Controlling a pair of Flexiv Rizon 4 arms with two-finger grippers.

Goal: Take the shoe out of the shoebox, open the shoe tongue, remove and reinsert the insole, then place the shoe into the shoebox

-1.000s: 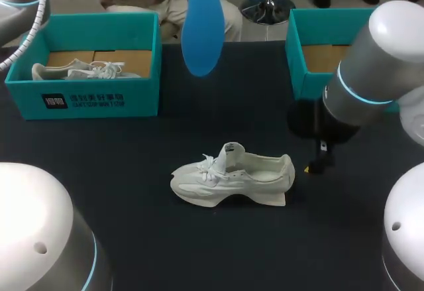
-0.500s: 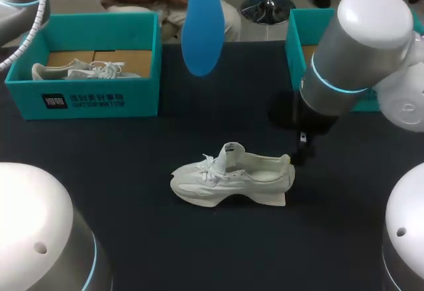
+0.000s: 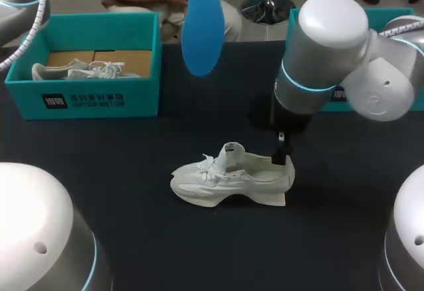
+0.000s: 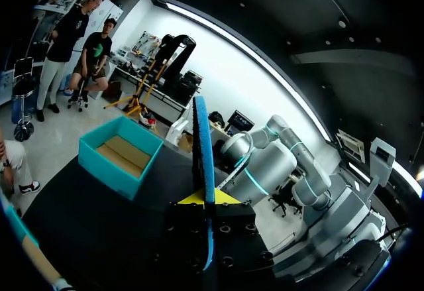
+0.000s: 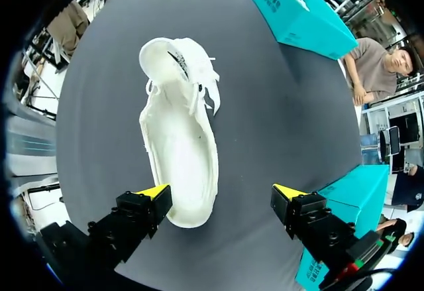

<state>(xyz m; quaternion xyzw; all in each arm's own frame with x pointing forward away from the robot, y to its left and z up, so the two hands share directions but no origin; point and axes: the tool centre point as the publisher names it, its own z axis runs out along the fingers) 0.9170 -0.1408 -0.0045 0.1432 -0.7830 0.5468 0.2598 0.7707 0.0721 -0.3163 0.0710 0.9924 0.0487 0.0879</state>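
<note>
My right gripper (image 5: 222,193), fingers wide apart, has swung in from three o'clock over the shoe (image 3: 228,178) heel. There's open table (image 3: 218,251) at six. My left gripper (image 4: 207,198) clamps the insole (image 4: 202,138).

Head camera looks down from behind on the counter (image 3: 199,251), sharing the shoe (image 3: 232,179) with the right wrist camera above it.
</note>
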